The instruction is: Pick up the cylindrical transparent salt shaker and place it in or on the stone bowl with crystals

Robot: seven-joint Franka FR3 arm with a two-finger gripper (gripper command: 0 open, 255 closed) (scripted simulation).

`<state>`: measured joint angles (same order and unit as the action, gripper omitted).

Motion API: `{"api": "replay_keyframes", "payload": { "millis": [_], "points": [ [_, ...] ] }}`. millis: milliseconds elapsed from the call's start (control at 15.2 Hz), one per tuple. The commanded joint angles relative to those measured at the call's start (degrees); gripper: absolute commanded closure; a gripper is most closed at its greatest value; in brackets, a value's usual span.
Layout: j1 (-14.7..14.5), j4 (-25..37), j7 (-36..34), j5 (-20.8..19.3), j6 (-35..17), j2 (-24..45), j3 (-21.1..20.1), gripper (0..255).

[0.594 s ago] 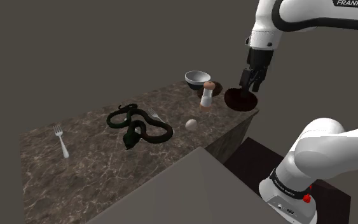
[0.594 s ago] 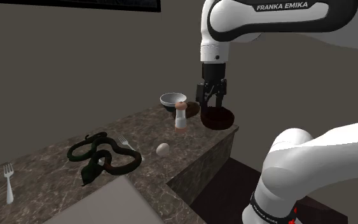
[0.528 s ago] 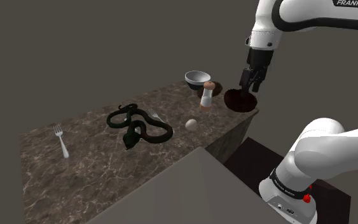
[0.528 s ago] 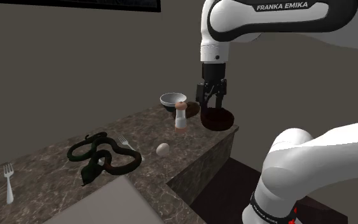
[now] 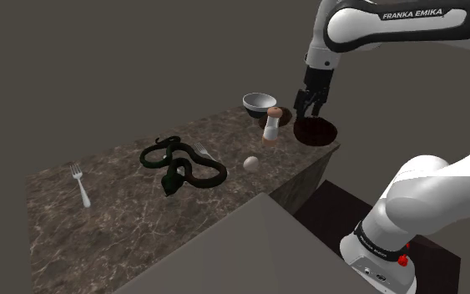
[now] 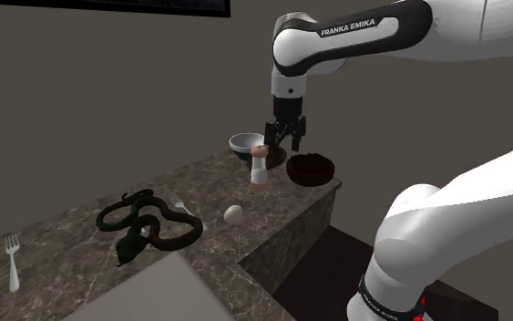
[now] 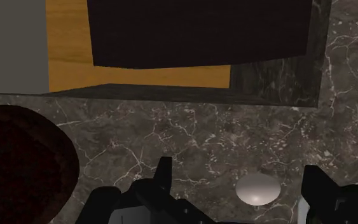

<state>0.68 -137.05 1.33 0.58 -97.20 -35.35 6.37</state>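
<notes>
Shoulder view: the pincer (image 5: 310, 102) is hanging above the table (image 5: 124, 209), up between the shaker (image 5: 271, 125) and the dark bowl (image 5: 316, 131), touching neither. The shaker is standing upright near the far corner, just beside that bowl, and I am taking the shaker for the target.

Second exterior view: the pincer is hovering higher than the cap, off to the bowl's side. I am planning to centre over the cap first, then drop straight.

Wrist view: the fingers (image 7: 165, 175) are standing apart, gripping nothing. I am aiming to keep them wide and clamp below the cap, gently, so it is not tipping.
</notes>
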Motion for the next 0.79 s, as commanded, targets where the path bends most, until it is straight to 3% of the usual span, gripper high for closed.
{"api": "replay_keyframes", "payload": {
  "millis": [0, 726],
  "points": [
    [0.4, 1.3, 0.9, -0.7, -3.2, 3.5, 0.9, 0],
    [1.6, 13.7, 4.8, -0.9, -16.3, 24.5, 5.0, 0]
  ]
}}
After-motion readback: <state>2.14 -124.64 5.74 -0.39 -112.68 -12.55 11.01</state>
